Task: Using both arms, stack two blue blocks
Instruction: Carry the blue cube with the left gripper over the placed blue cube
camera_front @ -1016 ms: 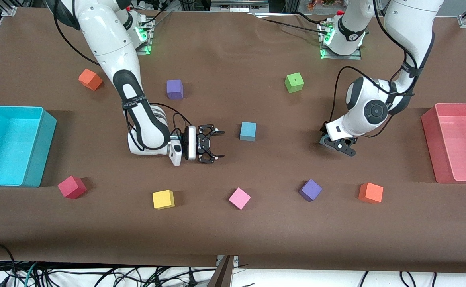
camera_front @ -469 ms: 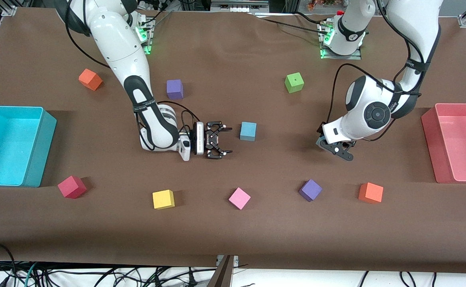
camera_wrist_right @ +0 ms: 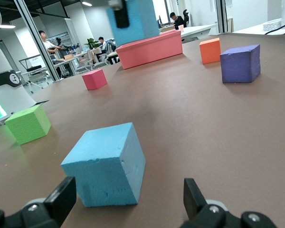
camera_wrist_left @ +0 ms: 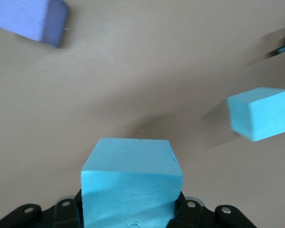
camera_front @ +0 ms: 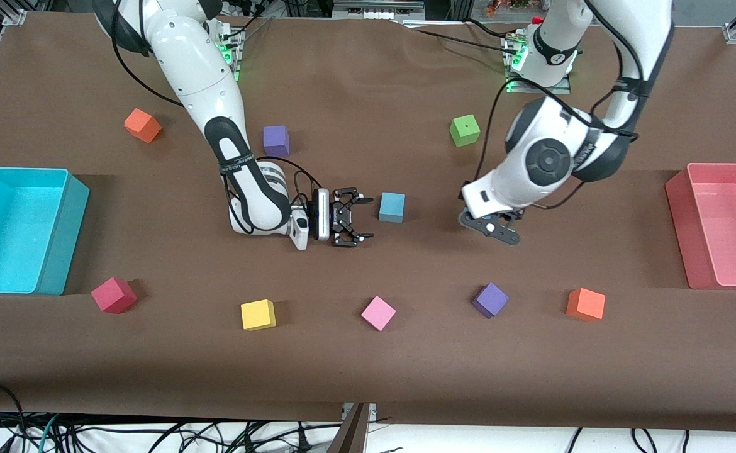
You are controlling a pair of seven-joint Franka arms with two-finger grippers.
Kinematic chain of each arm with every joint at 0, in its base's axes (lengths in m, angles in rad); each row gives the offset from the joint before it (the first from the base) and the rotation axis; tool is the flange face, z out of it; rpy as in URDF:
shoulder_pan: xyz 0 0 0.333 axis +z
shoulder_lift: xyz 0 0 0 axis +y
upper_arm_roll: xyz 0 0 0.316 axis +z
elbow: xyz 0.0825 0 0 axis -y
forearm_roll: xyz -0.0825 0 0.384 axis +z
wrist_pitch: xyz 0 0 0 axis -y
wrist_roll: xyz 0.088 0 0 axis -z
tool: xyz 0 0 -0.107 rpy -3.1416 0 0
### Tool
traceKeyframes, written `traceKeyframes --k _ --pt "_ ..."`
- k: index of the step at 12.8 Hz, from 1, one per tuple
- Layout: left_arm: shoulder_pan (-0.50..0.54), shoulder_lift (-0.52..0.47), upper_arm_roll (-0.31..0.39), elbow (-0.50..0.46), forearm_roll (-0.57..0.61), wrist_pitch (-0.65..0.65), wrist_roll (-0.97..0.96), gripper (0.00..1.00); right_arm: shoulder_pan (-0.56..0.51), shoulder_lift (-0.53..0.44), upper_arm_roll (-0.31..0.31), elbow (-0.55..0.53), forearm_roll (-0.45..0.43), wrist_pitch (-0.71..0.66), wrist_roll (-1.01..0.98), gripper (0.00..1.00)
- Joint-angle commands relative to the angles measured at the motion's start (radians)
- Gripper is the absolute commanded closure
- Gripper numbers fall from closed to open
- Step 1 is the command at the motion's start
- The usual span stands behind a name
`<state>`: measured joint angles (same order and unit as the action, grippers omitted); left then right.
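While the left gripper carries one blue block over the bench, fingers clamped on its flat sides, the other block sits mid-bench. At its 9 o'clock, the right gripper lies low, fingers spread. Foam looks light, squashy: grip gently.

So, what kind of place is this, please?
Most likely a robotics lab inside an open office. Two white arms work at a table covered in brown cloth, scattered with foam cubes. Loose cables hang at its edge, and the right wrist view shows glass partitions and people at desks.
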<state>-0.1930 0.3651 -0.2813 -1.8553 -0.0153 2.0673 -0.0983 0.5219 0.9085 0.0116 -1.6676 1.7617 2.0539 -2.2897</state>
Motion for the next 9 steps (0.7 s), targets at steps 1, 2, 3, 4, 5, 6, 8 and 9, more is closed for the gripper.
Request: traceKeyframes --k 1,2,3,4,5,6,8,9 --pt "-0.063 0.058 0.004 0.082 0.017 -0.024 -0.113 0.90 0.007 0.010 0.002 -0.009 0.042 0.003 -0.045 0.00" --pt "-0.088 0.069 0.004 0.115 0.017 -0.024 -0.138 0.90 0.012 0.012 0.002 -0.009 0.051 0.003 -0.045 0.00" --pt "-0.115 0.083 0.004 0.145 0.017 -0.024 -0.165 0.90 0.015 0.015 0.002 -0.009 0.056 0.003 -0.047 0.00" --pt "-0.138 0.099 0.004 0.178 0.015 -0.024 -0.188 0.90 0.015 0.017 0.002 -0.008 0.056 0.003 -0.047 0.00" --pt "-0.164 0.130 0.004 0.212 0.015 -0.023 -0.225 0.90 0.015 0.017 0.002 -0.007 0.056 0.003 -0.047 0.00" --pt "-0.183 0.165 0.004 0.244 0.017 -0.023 -0.263 0.90 0.015 0.017 0.002 -0.009 0.056 0.003 -0.047 0.00" --pt "-0.210 0.227 0.005 0.280 0.018 -0.013 -0.299 0.90 0.015 0.017 0.002 -0.009 0.056 0.002 -0.051 0.00" --pt "-0.224 0.251 0.005 0.295 0.017 -0.013 -0.307 0.90 0.015 0.015 0.002 -0.009 0.056 0.002 -0.054 0.00"
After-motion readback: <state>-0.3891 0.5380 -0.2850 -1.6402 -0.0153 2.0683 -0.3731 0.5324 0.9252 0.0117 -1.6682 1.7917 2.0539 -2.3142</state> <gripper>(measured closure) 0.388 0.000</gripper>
